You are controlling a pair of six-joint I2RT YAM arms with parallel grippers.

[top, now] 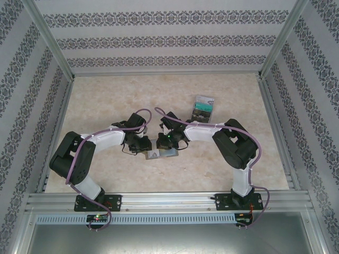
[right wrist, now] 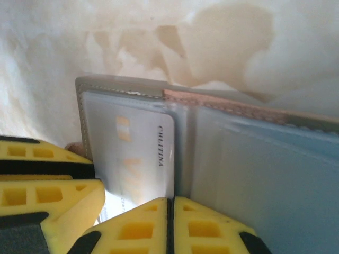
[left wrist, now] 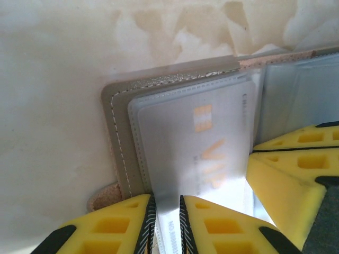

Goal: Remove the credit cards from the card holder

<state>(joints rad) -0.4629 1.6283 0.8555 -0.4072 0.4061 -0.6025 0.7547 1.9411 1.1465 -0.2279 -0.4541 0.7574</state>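
Card holder [top: 161, 154] lies open and flat on the marbled table [top: 132, 95], near the centre, between the two wrists. The clear plastic case [top: 203, 108] lies well apart from it, further back on the right.

Left wrist view: grey-brown cover with pale stitching, a small tab at its near corner. A white credit card [left wrist: 206, 143] with orange lettering sits in the clear sleeve of the left half.

Left gripper [left wrist: 167, 203]: jaws partly open, astride the near edge of the credit card; a thin strip of it shows between the yellow fingers.

Right gripper [right wrist: 170, 203]: jaws nearly closed, at the near edge of the holder just beside the card's right edge. Something thin is most likely held between them.

Right half of the holder shows pale blue-grey pockets
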